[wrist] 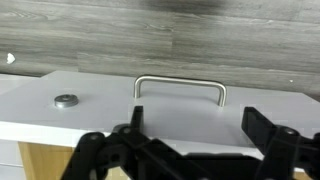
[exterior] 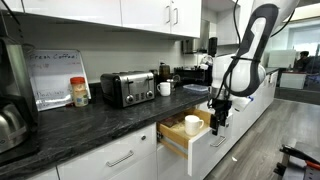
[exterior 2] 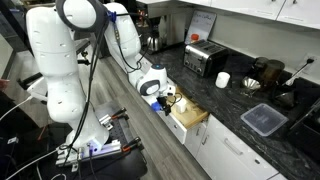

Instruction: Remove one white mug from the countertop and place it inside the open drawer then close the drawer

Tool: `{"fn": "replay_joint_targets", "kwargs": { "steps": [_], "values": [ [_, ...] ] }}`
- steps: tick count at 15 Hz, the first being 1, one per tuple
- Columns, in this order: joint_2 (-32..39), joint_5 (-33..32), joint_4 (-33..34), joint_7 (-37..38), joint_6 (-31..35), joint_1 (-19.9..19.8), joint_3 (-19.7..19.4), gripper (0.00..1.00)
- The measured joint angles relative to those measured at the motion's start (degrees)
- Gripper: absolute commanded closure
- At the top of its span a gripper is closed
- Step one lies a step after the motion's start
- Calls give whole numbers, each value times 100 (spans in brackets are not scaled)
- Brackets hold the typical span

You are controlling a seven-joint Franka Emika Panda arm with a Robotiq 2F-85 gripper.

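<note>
A white mug (exterior: 193, 124) stands inside the open drawer (exterior: 175, 134), which juts out from under the dark countertop (exterior: 100, 118). Another white mug (exterior: 164, 88) stands on the countertop beside the toaster, and it also shows in an exterior view (exterior 2: 223, 80). My gripper (exterior: 217, 117) hangs in front of the drawer's white front, open and empty. In the wrist view the gripper (wrist: 196, 125) faces that front, its black fingers (wrist: 262, 122) spread either side of the silver bar handle (wrist: 180, 86) and apart from it. Light wood of the drawer (wrist: 40, 160) shows at the lower left.
A chrome toaster (exterior: 127, 88), a jar (exterior: 79, 92) and a kettle (exterior: 10, 125) stand on the countertop, with dark coffee gear (exterior: 190, 75) further along. A clear square container (exterior 2: 264, 118) lies on it too. A round lock (wrist: 67, 100) sits left of the handle.
</note>
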Motion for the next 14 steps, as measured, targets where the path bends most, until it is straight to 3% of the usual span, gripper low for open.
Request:
{"fn": "replay_joint_targets", "kwargs": {
  "steps": [7, 14],
  "values": [
    [218, 0, 169, 3, 343, 110, -116, 0],
    [580, 0, 603, 71, 497, 538, -568, 0]
  ]
}}
